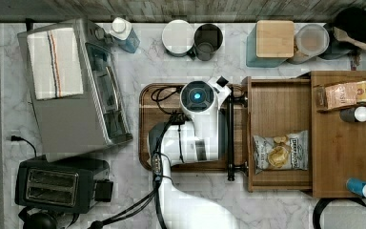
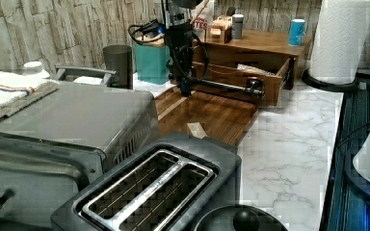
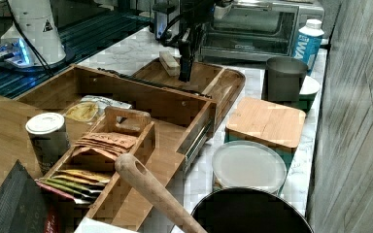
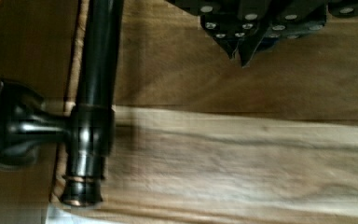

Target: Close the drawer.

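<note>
- Here the pincer [image 4: 242, 44] hangs over the dark wooden tray [image 1: 147, 119], just beside the black bar handle [image 1: 230, 138] of the drawer [image 1: 279, 105]; in the wrist view its fingertips [image 4: 235, 46] sit pressed close together with nothing between them, so it is clenched on nothing.
- In the top view the arm's white wrist [image 1: 199, 119] covers the pincer itself and most of the tray beneath it.
- The drawer stands pulled out from the cabinet [image 1: 348, 143], on the far side of the handle from the pincer; a bag of chips [image 1: 280, 151] lies inside it.
- In the left view the pincer [image 2: 185, 86] reaches down near the handle [image 2: 221, 85], but whether it touches the bar is hard to tell.
- In the right view the pincer [image 3: 185, 73] shows clear above the drawer's front wall [image 3: 141, 94]; a small pale block [image 3: 169, 63] lies on the tray just beside it.
- The wrist view cuts off all but one end of the handle [image 4: 91, 93] and its mounting post.
- The surface is a white marble-pattern counter [image 1: 171, 62], with a grey plank wall [image 3: 359, 121] behind it.
- Well away from the pincer stand a toaster oven [image 1: 76, 86] with a folded towel [image 1: 55, 62] on top, and a black toaster [image 1: 52, 183].
- Beyond the tray sit a dark cup [image 1: 208, 42] and a teal box with a wooden lid [image 1: 274, 40].
</note>
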Robot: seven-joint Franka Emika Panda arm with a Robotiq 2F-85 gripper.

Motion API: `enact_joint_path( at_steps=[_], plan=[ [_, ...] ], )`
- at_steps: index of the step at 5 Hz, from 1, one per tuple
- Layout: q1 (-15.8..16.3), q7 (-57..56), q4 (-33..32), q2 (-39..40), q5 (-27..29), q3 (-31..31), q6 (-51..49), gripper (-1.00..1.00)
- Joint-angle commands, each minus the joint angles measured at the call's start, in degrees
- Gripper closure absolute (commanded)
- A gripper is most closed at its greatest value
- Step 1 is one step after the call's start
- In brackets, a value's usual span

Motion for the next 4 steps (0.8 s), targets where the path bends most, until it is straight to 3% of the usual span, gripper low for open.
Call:
enact_joint_path(
  at_steps=[1, 3, 4],
  plan=[
    [-9.88, -9.45, -0.48, -0.53, 9.8, -5.51, 1.39, 1.0],
    [-16.39, -19.97, 2.22, 1.73, 11.44, -6.98, 0.9, 1.0],
    [-20.67, -27.11, 15.72, 8.5, 11.58, -8.59, -6.58, 1.0]
  ],
)
